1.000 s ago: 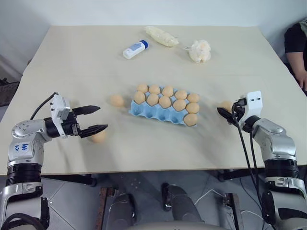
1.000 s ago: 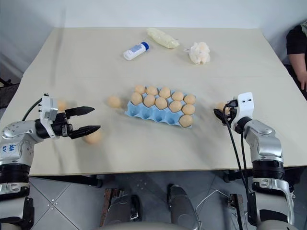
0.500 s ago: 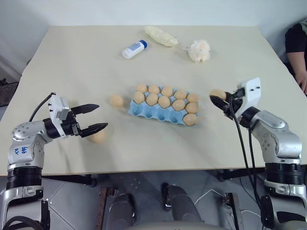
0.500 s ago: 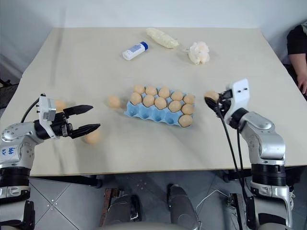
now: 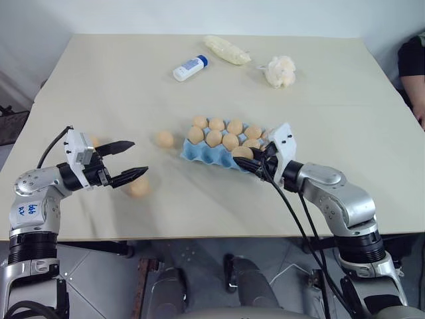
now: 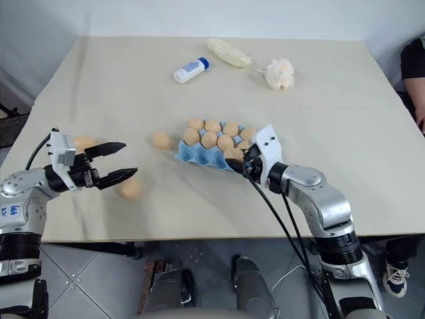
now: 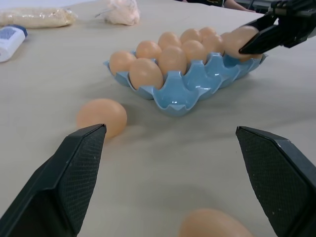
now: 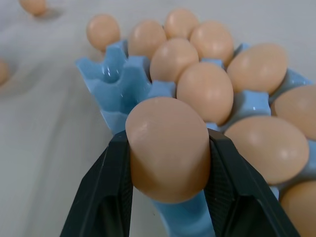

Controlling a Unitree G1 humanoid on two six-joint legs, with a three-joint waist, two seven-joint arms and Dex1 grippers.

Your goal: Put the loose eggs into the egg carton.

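Leftward from the tabletop's (image 5: 345,119) right side the right gripper (image 5: 247,161) had swung, its jaws clamped on an egg (image 8: 168,148) above the egg carton's (image 5: 199,154) near edge, hiding cups there; left gripper (image 5: 126,161) gaped, half-covering one loose egg (image 5: 139,188); another (image 5: 164,139) lay beside the carton.

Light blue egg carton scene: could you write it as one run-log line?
right gripper: shut on tan egg, over light blue moulded carton | left gripper: open, empty | loose eggs on table: some
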